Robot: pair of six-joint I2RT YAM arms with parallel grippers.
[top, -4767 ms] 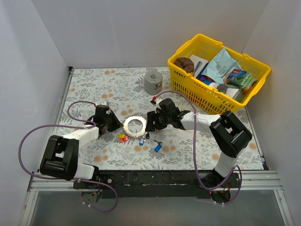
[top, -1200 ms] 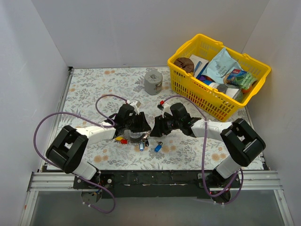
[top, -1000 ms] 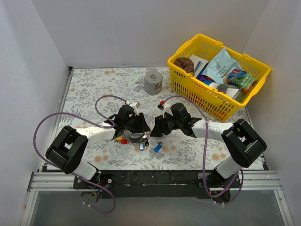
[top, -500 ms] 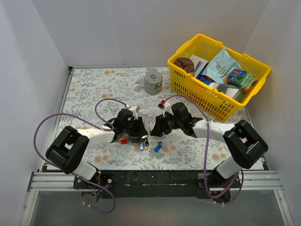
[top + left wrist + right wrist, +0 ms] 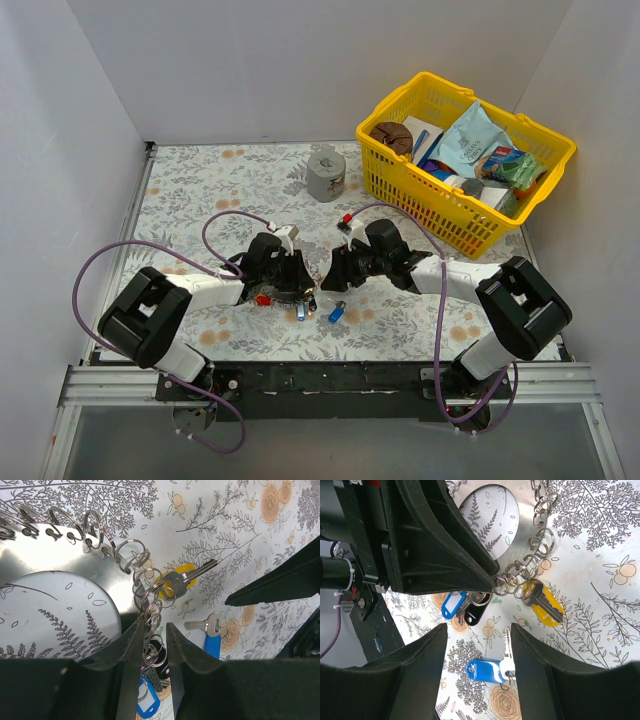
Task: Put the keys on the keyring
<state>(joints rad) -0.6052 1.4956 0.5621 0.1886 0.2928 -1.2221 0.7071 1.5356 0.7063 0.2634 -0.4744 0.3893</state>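
Note:
The keyring point(image 5: 65, 565) is a flat grey metal disc lying on the flowered table, edged with small wire rings. A chain of those rings hangs between the fingers of my left gripper point(image 5: 152, 630), which stands narrowly open over the disc's edge; in the top view my left gripper point(image 5: 296, 280) covers most of the disc. A yellow key point(image 5: 177, 577), a blue tag point(image 5: 147, 705) and a black tag point(image 5: 476, 614) hang on the rings. A loose blue key point(image 5: 487, 671) lies under my right gripper point(image 5: 479, 628), which is part open and holds nothing. A red key point(image 5: 262, 298) lies left of the disc.
A grey can point(image 5: 325, 175) stands at the back centre. A yellow basket point(image 5: 430, 200) full of packets sits at the back right. Purple cables loop over the table left of the left arm. White walls enclose the table on three sides.
My left gripper's jaws have narrowed around the small rings over the last second. Several seconds ago it was left of the disc; now it sits over it. The right gripper barely moved.

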